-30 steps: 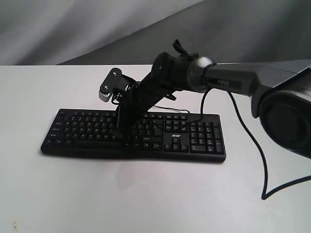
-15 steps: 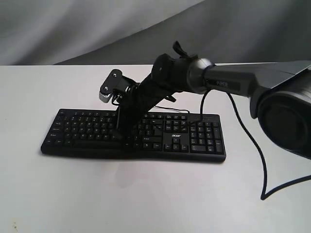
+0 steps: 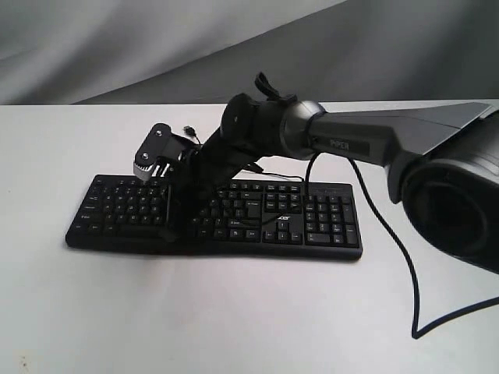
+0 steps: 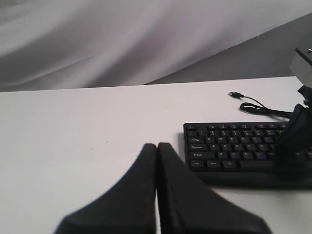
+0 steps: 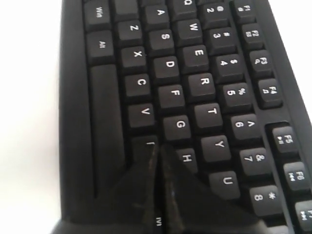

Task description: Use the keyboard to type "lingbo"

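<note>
The black keyboard [image 3: 312, 218] lies across the middle of the white table. My right arm reaches over it from the right. The right gripper [image 3: 173, 231] points down at the left half of the keys. In the right wrist view the right gripper [image 5: 157, 146] is shut with nothing in it. Its tips sit at the bottom-row key just after V, beside H and below G on the keyboard [image 5: 195, 53]. I cannot tell whether a key is pressed. The left gripper [image 4: 157, 146] is shut and empty, high over bare table off the keyboard's [image 4: 229, 148] Ctrl end.
The keyboard's thin cable ends in a loose USB plug [image 4: 236, 94] on the table behind it. A black arm cable [image 3: 405, 265] loops down over the table at the right. A grey backdrop hangs behind the white table [image 3: 234, 319].
My right gripper has slid left along the keyboard, from near the middle of the letter keys toward the left half. The keyboard has not moved.
</note>
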Robot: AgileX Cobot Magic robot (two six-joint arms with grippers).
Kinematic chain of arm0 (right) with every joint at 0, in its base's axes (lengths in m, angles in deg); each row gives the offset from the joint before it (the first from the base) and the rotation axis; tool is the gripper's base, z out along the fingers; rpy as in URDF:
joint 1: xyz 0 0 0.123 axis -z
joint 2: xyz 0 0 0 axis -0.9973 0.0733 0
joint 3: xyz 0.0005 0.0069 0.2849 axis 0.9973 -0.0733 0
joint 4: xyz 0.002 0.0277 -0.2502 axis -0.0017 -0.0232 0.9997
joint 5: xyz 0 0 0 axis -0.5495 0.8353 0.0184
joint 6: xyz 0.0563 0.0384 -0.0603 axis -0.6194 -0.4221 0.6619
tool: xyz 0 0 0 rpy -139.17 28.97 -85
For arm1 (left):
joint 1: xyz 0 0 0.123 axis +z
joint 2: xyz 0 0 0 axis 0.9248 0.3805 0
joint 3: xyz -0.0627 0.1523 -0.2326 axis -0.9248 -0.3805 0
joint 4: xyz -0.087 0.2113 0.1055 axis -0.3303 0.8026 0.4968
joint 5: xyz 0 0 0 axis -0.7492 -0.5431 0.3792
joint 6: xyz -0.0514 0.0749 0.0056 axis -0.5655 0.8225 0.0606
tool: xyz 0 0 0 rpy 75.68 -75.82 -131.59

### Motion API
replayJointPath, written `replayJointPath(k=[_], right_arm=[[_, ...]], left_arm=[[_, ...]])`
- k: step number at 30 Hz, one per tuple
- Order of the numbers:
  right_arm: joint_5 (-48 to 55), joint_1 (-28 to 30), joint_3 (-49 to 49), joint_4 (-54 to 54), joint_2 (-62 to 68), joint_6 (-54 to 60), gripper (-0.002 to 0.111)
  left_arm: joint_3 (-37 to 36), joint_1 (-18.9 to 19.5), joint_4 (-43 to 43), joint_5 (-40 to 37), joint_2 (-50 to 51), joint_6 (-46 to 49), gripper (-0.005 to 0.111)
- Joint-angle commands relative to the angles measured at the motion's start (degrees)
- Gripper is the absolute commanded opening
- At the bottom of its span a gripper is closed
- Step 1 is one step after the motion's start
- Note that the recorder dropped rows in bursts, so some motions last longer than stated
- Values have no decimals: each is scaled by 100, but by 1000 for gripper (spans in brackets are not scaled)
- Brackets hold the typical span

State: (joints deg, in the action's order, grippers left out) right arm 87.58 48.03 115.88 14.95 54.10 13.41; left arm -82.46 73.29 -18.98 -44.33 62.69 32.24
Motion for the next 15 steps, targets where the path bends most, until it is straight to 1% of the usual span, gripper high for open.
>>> replayJointPath(k=[1,15], right_arm=[[104,-48,30,-37,-66,55,0],[73,-29,30,109,-66,55,0]], left_arm=[[-28,6,-21,39,-21,-12,1],[-28,6,-21,39,-21,-12,1]])
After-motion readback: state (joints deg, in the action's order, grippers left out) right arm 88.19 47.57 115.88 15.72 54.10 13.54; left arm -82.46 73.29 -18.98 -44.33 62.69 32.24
